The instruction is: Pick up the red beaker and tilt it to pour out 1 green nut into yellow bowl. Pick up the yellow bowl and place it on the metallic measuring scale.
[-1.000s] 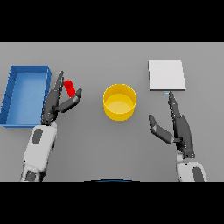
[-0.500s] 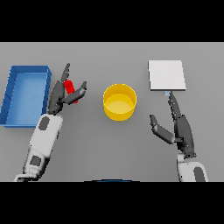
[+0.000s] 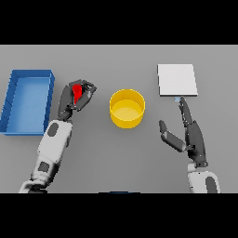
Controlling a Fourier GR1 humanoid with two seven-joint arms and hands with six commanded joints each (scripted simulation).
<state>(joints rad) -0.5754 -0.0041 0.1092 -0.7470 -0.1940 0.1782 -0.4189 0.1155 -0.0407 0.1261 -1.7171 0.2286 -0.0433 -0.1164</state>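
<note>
Nearest, the right hand [image 3: 191, 135] rests low on the grey table [image 3: 116, 158] — fingers straight and relaxed, thumb spread, holding nothing. Farther in, the left hand [image 3: 69, 100] curls its fingers and thumb around the small red beaker [image 3: 77, 91], just left of the round yellow bowl [image 3: 127, 108]. Beyond lie the square metallic measuring scale [image 3: 177, 80] — far right — and the blue rectangular tray [image 3: 14, 109].

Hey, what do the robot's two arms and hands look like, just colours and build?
Both arms are white rounded shells with darker grey oval panels set into them. Each ends in a dark, nearly black hand with slim segmented fingers and a thumb: the left hand, the right hand. No cables, sleeves or markings are visible.
</note>
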